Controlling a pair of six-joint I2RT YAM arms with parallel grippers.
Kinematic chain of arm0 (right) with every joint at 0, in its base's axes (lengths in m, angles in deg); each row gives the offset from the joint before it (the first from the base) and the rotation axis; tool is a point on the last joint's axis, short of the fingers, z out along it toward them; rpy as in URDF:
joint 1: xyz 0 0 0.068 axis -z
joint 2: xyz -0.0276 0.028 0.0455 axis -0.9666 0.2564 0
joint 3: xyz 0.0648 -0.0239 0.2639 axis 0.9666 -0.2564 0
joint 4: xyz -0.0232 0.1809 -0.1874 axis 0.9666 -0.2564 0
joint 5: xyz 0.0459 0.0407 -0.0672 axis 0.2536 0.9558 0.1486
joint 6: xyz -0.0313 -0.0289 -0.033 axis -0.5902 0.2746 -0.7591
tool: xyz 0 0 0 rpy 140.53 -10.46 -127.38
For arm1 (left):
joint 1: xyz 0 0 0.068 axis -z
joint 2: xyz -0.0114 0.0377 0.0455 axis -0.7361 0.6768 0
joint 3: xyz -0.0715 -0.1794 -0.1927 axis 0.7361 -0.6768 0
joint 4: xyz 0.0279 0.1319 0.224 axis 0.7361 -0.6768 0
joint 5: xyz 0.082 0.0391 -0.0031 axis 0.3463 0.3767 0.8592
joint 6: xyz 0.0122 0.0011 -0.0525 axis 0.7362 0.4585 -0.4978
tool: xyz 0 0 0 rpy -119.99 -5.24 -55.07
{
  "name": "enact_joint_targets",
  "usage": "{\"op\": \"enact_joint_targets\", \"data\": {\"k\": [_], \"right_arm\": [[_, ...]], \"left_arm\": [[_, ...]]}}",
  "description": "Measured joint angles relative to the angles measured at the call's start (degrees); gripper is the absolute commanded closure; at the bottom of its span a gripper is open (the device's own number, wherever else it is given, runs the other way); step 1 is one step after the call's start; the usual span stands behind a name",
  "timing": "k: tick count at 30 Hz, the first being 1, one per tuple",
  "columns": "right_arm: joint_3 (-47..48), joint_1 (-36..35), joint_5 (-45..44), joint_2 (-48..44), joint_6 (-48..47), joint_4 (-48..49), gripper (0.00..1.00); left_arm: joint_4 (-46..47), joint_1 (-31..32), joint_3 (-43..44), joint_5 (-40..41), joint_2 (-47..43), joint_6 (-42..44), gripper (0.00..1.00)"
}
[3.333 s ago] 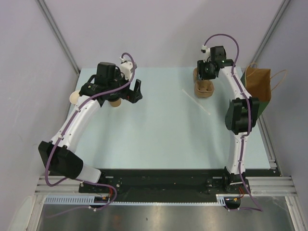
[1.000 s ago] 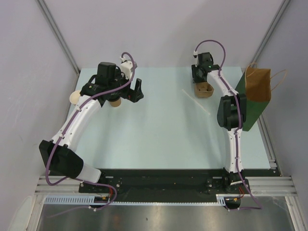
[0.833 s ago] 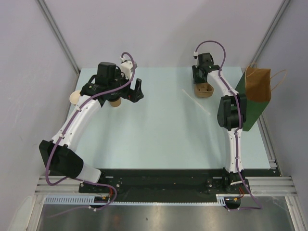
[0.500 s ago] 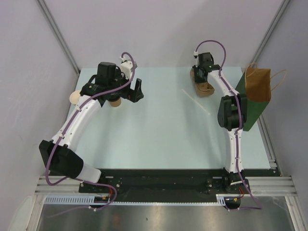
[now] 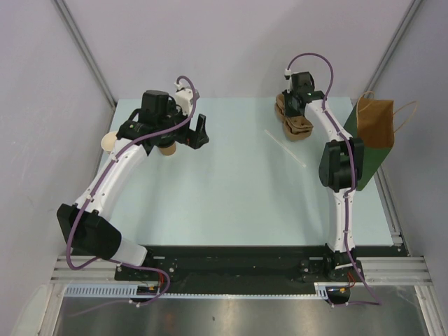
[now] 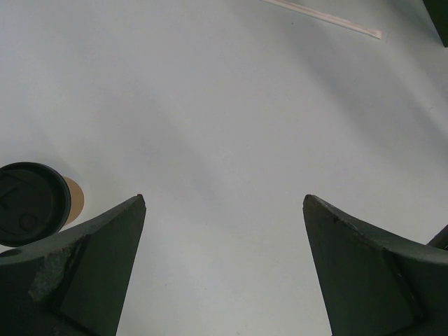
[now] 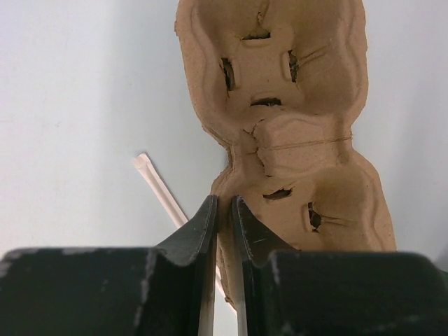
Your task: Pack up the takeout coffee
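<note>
The takeout coffee (image 6: 28, 203), a brown paper cup with a black lid, stands at the far left of the table, just left of my left gripper's left finger; it also shows in the top view (image 5: 166, 148). My left gripper (image 6: 224, 203) is open and empty over bare table, and shows in the top view (image 5: 185, 138). My right gripper (image 7: 224, 203) is shut on the edge of a brown pulp cup carrier (image 7: 280, 105) at the far right (image 5: 295, 124). A green paper bag (image 5: 374, 122) stands upright at the right edge.
A paper-wrapped straw (image 5: 285, 148) lies on the table left of the carrier, and shows in the right wrist view (image 7: 159, 185) and the left wrist view (image 6: 322, 15). Pale lidless cups (image 5: 108, 142) lie at the far left edge. The bag's outer side is dark green.
The right gripper has shifted and turned at the far right, and the cup carrier has moved with it, showing more of its length. The left arm has not moved.
</note>
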Motion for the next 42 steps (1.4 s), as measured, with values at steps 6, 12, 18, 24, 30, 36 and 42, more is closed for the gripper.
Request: {"op": "enact_joint_targets", "data": {"k": [6, 12, 18, 24, 30, 36, 42], "right_arm": [[0.0, 0.24, 0.11, 0.0, -0.02, -0.15, 0.8], [-0.02, 0.94, 1.11, 0.0, 0.02, -0.17, 0.84], [-0.37, 2.16, 3.21, 0.0, 0.59, -0.2, 0.72], [-0.48, 2.38, 4.52, 0.0, 0.59, -0.24, 0.72], [-0.68, 2.34, 5.14, 0.0, 0.48, -0.24, 0.89], [-0.68, 2.36, 4.9, 0.0, 0.39, -0.2, 1.0], [-0.68, 2.25, 4.17, -0.13, -0.55, -0.22, 1.0]], "left_arm": [[0.0, 0.0, 0.0, 0.0, 0.0, 0.0, 0.01], [0.0, 0.0, 0.0, -0.09, 0.02, 0.0, 0.01], [-0.02, 0.0, 0.0, -0.26, 0.2, -0.02, 0.0], [-0.02, 0.0, 0.0, -0.26, 0.72, -0.39, 0.0], [-0.02, 0.0, 0.0, -0.33, 0.87, -0.44, 0.01], [-0.02, 0.0, 0.0, -0.39, 0.87, -0.42, 0.01], [-0.02, 0.0, 0.0, -0.42, 0.87, -0.42, 0.0]]}}
